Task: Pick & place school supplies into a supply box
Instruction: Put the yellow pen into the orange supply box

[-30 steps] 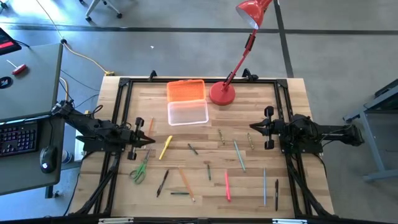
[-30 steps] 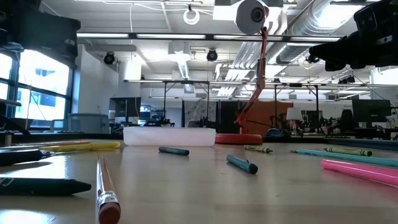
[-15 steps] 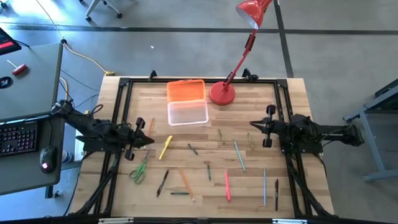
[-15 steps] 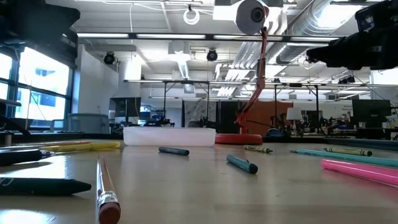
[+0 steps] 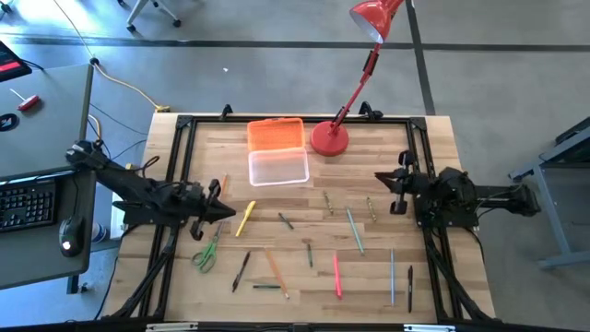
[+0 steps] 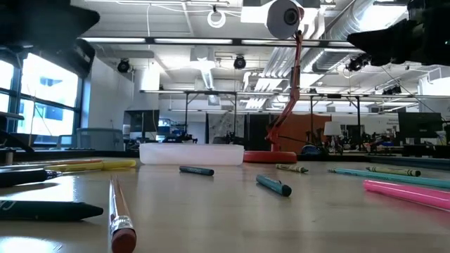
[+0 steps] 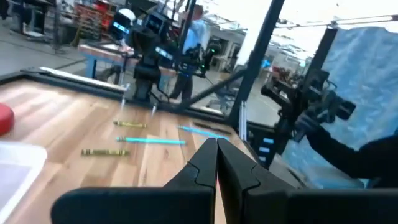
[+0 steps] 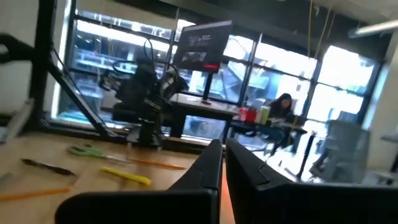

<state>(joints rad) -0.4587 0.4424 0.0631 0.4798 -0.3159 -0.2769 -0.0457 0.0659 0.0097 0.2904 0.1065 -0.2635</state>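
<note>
The supply box (image 5: pixel 277 152) is seen at the table's far edge beside the red lamp base (image 5: pixel 329 139), its orange lid laid open behind a clear base. Pens and scissors (image 5: pixel 207 251) are scattered nearer. Both the left gripper (image 5: pixel 224 208) and right gripper (image 5: pixel 378 178) are held with jaws together, empty.

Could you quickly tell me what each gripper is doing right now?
Left gripper: shut, holding nothing.
Right gripper: shut, holding nothing.
</note>
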